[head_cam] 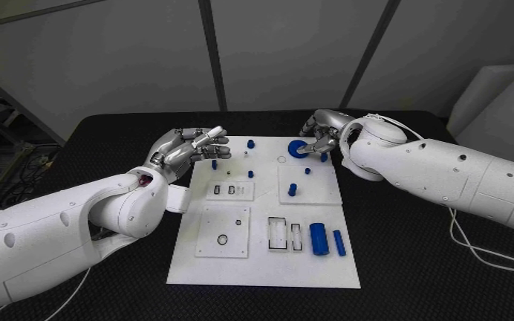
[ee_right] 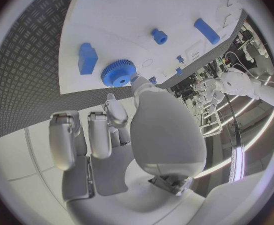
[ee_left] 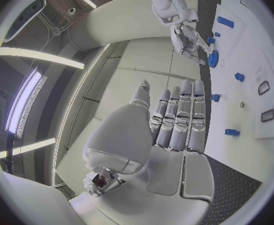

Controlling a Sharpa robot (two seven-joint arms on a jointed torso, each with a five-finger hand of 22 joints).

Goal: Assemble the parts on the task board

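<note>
— What is the right hand [head_cam: 324, 137] doing?
— It is touching a round blue gear [head_cam: 298, 150] with its thumb, on the white task board [head_cam: 264, 261], just inside its top edge, near the middle of the frame.
— And the left hand [head_cam: 191, 148]?
— It is holding nothing. Its fingers are lying straight and close together, over the board's upper left corner.
— Where are the other parts?
— Small blue pegs [head_cam: 251, 143] are standing near the top. A blue cylinder [head_cam: 318, 238] is lying at the lower right.
</note>
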